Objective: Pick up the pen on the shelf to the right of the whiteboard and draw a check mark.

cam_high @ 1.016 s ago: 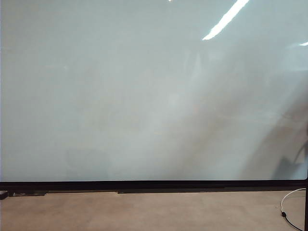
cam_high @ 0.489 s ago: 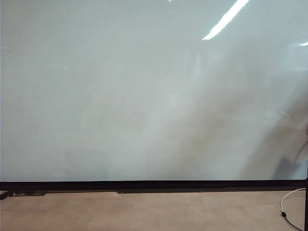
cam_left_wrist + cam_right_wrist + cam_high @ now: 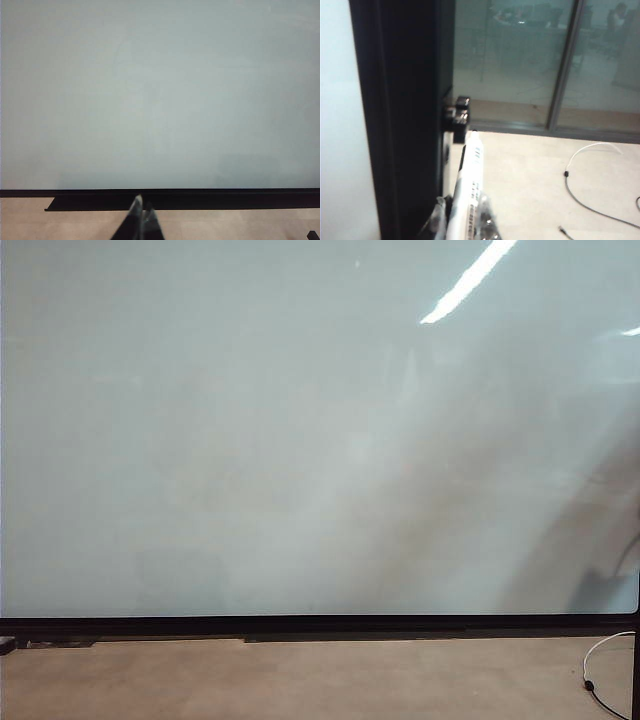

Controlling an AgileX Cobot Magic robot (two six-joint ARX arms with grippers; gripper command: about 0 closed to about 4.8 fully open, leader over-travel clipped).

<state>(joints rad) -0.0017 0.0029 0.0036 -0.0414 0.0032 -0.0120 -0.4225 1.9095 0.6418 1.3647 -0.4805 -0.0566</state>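
Note:
The whiteboard [image 3: 300,440], glossy white with a thin black frame, fills the exterior view; neither gripper shows there. In the right wrist view the pen [image 3: 470,175], a white barrel with black lettering, runs along the board's black side frame [image 3: 405,125]. My right gripper [image 3: 463,202] is shut on the pen, one finger on each side of the barrel. In the left wrist view my left gripper [image 3: 141,212] is shut and empty, hanging in front of the board's lower frame [image 3: 200,192]. The shelf cannot be made out. No check mark is in view.
A black bracket [image 3: 458,117] sticks out of the frame just beyond the pen's end. A white cable [image 3: 600,655] lies on the floor at the board's lower right; the same cable [image 3: 580,190] shows in the right wrist view. A glass wall [image 3: 545,60] stands behind.

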